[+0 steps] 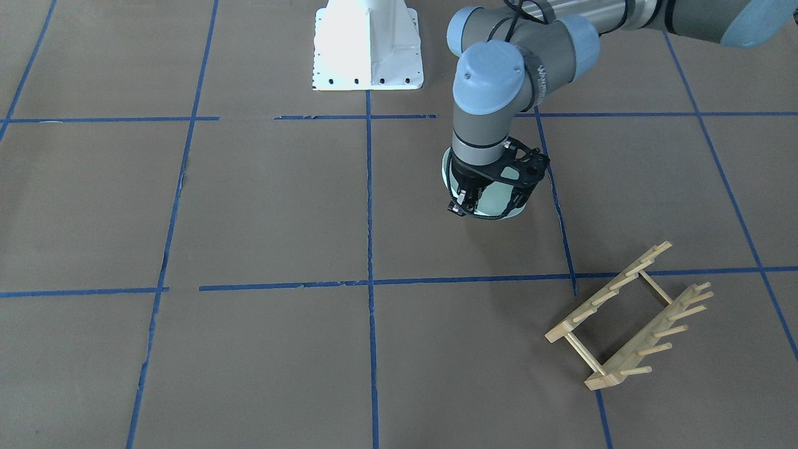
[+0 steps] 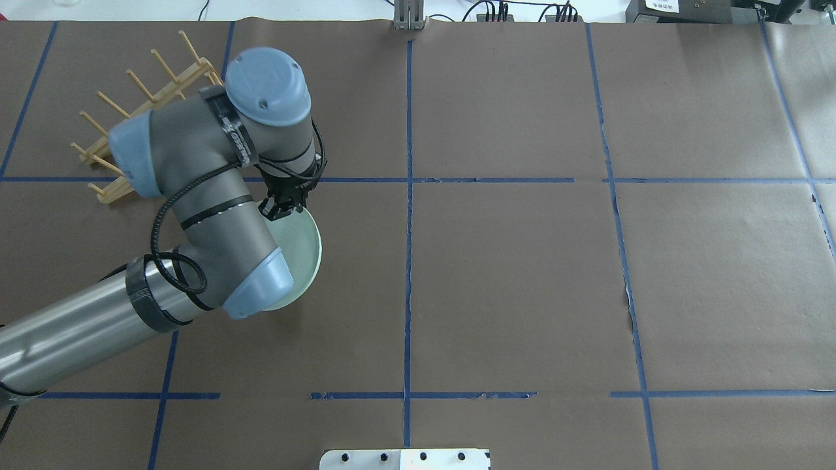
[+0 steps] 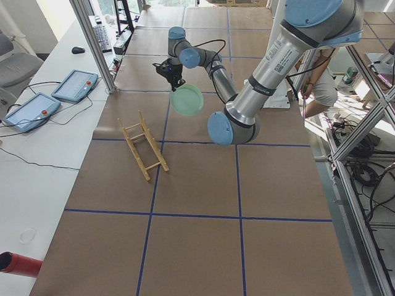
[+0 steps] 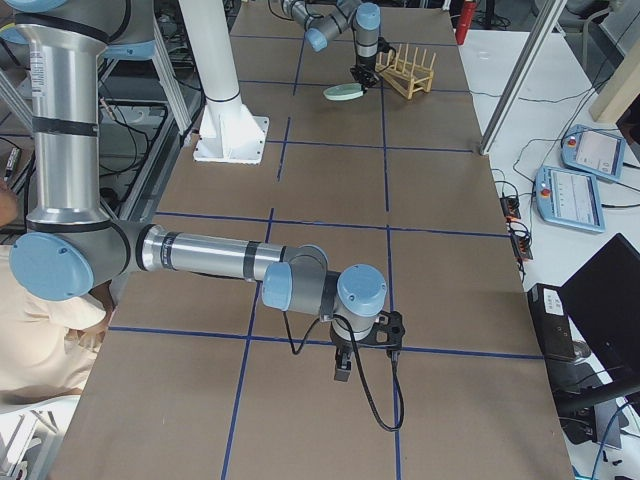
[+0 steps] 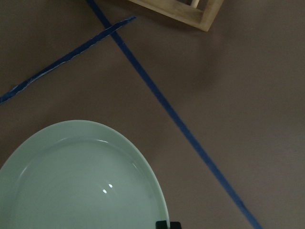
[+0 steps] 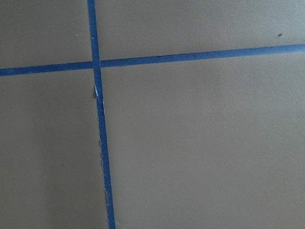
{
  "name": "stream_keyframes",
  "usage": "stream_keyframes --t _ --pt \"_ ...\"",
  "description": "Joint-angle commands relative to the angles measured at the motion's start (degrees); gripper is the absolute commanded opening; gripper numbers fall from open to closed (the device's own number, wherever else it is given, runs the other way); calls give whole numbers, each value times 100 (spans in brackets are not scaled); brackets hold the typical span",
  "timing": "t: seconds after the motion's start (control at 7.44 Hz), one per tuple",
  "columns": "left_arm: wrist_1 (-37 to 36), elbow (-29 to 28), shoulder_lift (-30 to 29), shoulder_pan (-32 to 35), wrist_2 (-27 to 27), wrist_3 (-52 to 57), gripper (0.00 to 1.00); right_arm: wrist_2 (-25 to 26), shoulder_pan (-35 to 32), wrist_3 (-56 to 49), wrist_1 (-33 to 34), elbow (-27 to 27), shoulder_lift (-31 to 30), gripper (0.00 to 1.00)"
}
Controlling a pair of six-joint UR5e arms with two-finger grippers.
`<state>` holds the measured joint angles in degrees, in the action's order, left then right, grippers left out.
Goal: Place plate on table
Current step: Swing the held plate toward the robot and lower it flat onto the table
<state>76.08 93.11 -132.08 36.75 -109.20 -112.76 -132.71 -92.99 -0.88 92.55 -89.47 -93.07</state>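
The left gripper is clamped on the rim of the plate, on the edge away from the robot's base; an edge grip of this kind suits drawing a plate out from between pegs. The plate hangs tilted above the table, not yet on the surface, in the square next to the rack and apart from it. Judgement: carrying step in hand; levelling and lowering are outstanding, and a tilted set-down risks the low rim striking first. The rack stands on the table with nothing between its pegs; the plate carries nothing. The right gripper hovers over the table well away; whether it is open or closed cannot be told
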Motion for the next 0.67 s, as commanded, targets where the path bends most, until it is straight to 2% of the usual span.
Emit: stream_keyframes --t 0.0,0.13,0.27,0.4,0.54 --pt "-76 -328 -81 -265 127 17 32 0 0 0 0 0 0 100" --pt "-84 -267 -55 -265 205 26 99 0 0 0 0 0 0 100" --pt "-84 -67 -19 -239 258 52 100 0 0 0 0 0 0 100" --pt "-154 440 77 -108 241 766 100 0 0 0 0 0 0 100" --pt "-172 941 252 320 215 1356 100 0 0 0 0 0 0 100"
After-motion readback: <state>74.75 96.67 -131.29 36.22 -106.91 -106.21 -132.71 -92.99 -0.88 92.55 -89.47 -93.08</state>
